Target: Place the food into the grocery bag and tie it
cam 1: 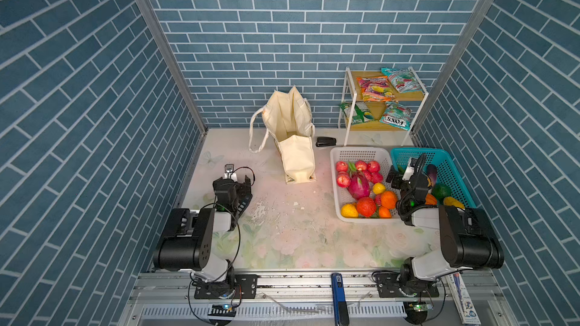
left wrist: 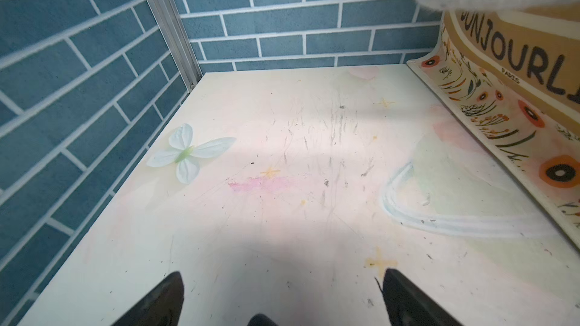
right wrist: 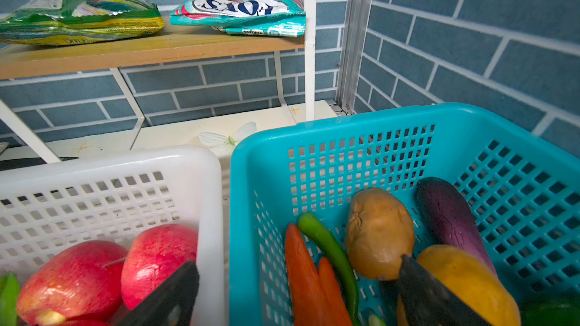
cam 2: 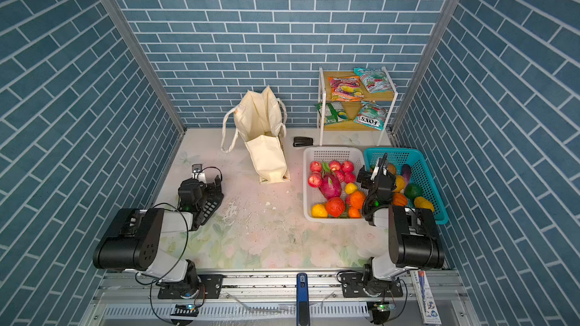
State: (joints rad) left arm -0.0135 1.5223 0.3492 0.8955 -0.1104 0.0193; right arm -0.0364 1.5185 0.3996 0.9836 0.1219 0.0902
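1. The grocery bag (cam 1: 296, 158), that tall cream canvas tote with thick rope handles, stands upright just left of centre in both top views, close to the back wall. Its mouth gapes open and one handle loop droops down its left side.
2. None of the food is in it. The magenta dragon fruit (cam 1: 357, 185) with green tips lies in the white perforated plastic basket (cam 1: 361, 152) right of centre, with shiny red apples (cam 1: 342, 180) around it. A red-orange round fruit (cam 1: 365, 206) and an orange round fruit (cam 1: 389, 199) sit toward that basket's lower edge.
3. The snacks are in the upper right, on the white-framed wooden shelf rack (cam 1: 367, 74). The glossy pink-yellow packet (cam 1: 375, 89) is on the top tier and the green packet (cam 1: 357, 112) on the lower one.
4. Your left gripper (left wrist: 282, 280) is left of centre in the top views. Its fingers are spread wide with nothing between them, over the bare floral tabletop (cam 1: 282, 230). The bag's tan lettered band shows close by in the left wrist view.
5. Your right gripper (right wrist: 298, 265) is spread wide too, and empty. It straddles the spot where the white basket meets the teal plastic basket (cam 1: 452, 167). One finger is in front of an apple, the other in front of a smooth yellow fruit (right wrist: 464, 274). I can't tell if either finger touches.
6. A small black stapler (cam 1: 325, 142) lies on the table between the bag and the rack.
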